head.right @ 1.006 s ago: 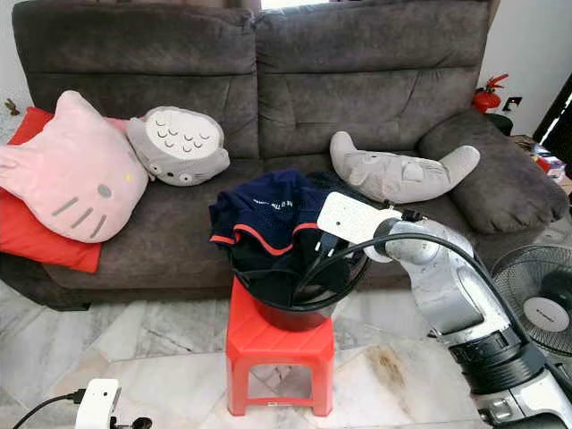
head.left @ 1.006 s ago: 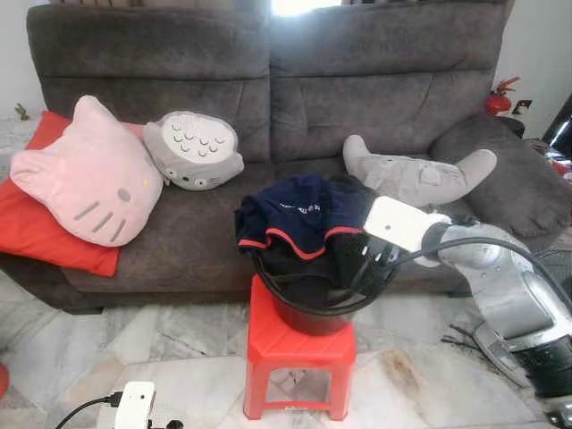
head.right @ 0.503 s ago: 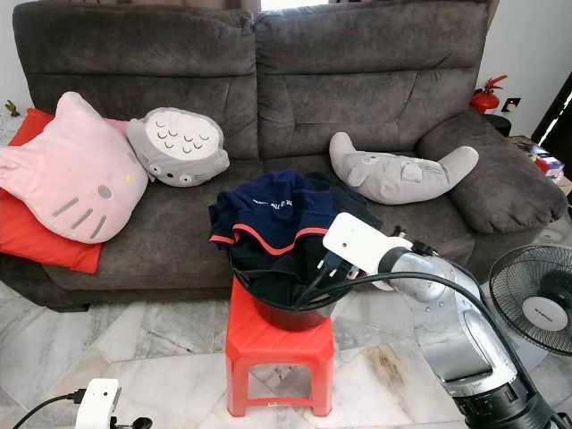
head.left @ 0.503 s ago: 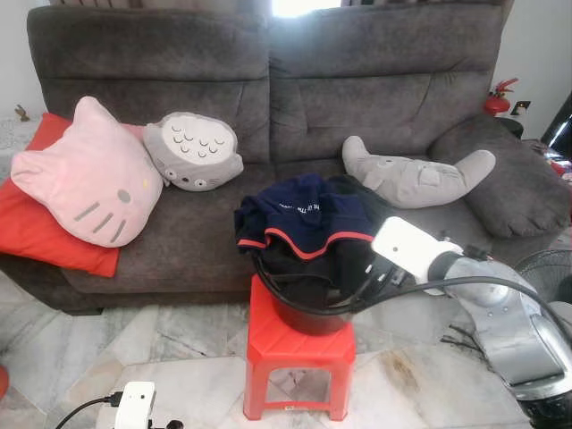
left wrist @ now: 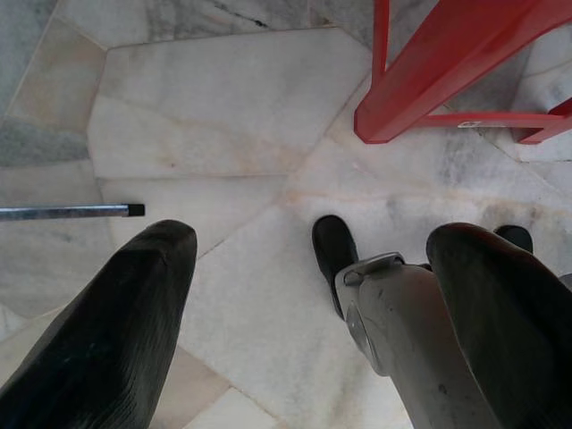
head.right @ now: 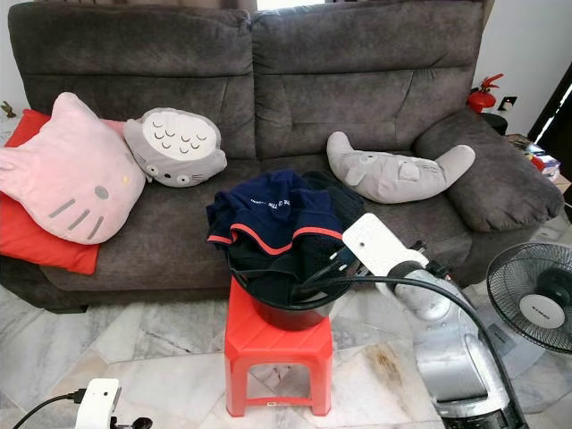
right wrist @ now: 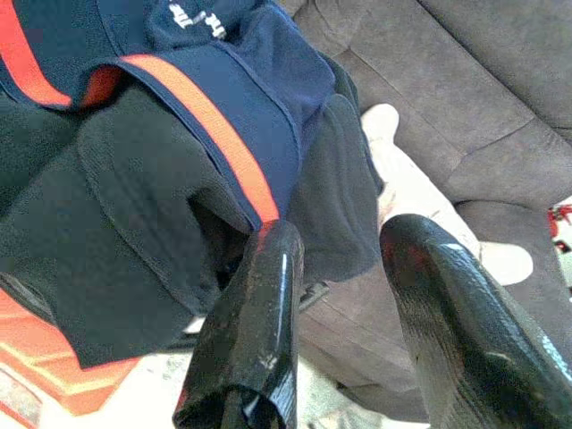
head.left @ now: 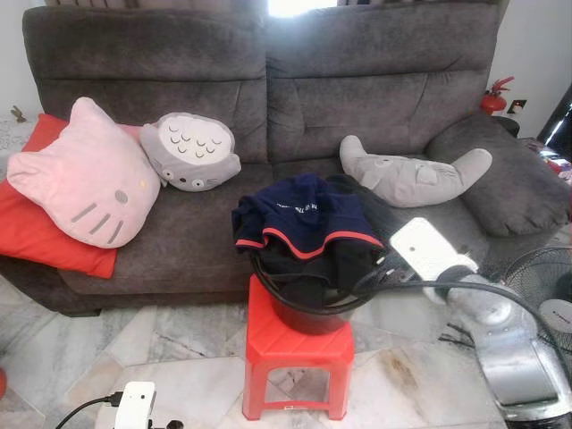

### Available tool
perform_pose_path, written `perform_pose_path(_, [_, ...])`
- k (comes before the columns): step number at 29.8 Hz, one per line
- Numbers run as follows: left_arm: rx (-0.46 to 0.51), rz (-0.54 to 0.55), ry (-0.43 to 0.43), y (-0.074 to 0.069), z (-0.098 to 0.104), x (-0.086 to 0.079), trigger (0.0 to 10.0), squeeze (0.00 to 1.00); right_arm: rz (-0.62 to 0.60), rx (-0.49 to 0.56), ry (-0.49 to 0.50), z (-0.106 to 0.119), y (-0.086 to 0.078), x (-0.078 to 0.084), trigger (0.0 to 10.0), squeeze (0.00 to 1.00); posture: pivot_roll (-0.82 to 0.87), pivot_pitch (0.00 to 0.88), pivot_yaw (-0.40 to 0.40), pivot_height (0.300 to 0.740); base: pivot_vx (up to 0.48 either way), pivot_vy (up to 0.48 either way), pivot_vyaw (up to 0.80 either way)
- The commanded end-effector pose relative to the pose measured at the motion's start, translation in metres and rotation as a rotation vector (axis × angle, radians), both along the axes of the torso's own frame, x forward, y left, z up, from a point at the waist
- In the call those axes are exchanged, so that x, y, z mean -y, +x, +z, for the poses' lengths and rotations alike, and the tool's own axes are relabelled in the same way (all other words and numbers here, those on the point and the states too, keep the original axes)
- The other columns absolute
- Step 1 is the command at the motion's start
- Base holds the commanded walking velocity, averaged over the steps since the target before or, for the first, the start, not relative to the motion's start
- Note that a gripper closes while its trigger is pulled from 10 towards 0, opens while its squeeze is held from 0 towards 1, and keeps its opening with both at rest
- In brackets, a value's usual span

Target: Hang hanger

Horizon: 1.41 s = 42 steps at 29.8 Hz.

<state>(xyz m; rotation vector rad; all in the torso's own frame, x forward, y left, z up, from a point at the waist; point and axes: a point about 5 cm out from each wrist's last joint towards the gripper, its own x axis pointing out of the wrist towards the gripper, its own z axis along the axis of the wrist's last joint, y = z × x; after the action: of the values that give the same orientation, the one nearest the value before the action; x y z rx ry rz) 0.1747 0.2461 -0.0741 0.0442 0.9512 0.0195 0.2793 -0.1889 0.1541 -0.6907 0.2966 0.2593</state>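
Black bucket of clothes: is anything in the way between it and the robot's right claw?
Nothing visible. The right gripper is open at the rim of the bucket, right beside the navy garment draped over it.

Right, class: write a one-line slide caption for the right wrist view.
Open right gripper beside navy, orange-trimmed clothing draped over black bucket of laundry, grey fabric sofa behind.

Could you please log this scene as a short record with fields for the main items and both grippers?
bucket: black, on the red stool
clothes: navy garment with orange trim, draped over the bucket's rim
right gripper: open, empty, at the bucket's right rim beside the clothes
left gripper: open, idle, pointing down at the marble floor
sofa: grey, behind the stool, with cushions
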Motion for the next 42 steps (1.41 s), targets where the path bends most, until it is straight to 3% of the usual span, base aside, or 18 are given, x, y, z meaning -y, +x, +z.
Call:
perform_pose_path(1, [-0.014, 0.002, 0.008, -0.003, -0.001, -0.003, 10.0, 0.0, -0.035, -0.036, -0.014, -0.007, 0.0, 0.005, 10.0, 0.0, -0.23, 0.0, 0.005, 0.74, 0.0, 0.0, 0.0])
perform_pose_path(11, [-0.016, -0.001, 0.007, -0.004, -0.001, -0.003, 10.0, 0.0, -0.137, -0.097, -0.022, -0.018, 0.001, 0.02, 10.0, 0.0, -0.23, 0.0, 0.003, 0.74, 0.0, 0.0, 0.0])
perform_pose_path(33, [-0.017, -0.007, 0.01, -0.005, -0.001, -0.003, 10.0, 0.0, -0.078, -0.076, 0.016, -0.023, 0.02, 0.008, 10.0, 0.0, -0.22, 0.0, 0.005, 0.74, 0.0, 0.0, 0.0])
perform_pose_path(34, [-0.016, -0.006, 0.01, -0.004, -0.001, -0.003, 10.0, 0.0, -0.087, -0.071, 0.033, -0.022, 0.022, 0.008, 10.0, 0.71, -0.22, 0.0, 0.005, 0.74, 0.0, 0.0, 0.0])
perform_pose_path(35, [-0.015, -0.003, 0.01, -0.004, -0.001, -0.003, 10.0, 0.0, -0.089, -0.069, 0.044, -0.022, 0.023, 0.008, 10.0, 1.0, -0.22, 0.0, 0.005, 0.74, 0.0, 0.0, 0.0])
perform_pose_path(42, [-0.015, 0.0, 0.008, -0.003, -0.001, -0.002, 10.0, 0.0, -0.084, -0.084, 0.051, -0.024, 0.025, 0.009, 10.0, 1.0, -0.22, 0.0, 0.006, 0.74, 0.0, 0.0, 0.0])
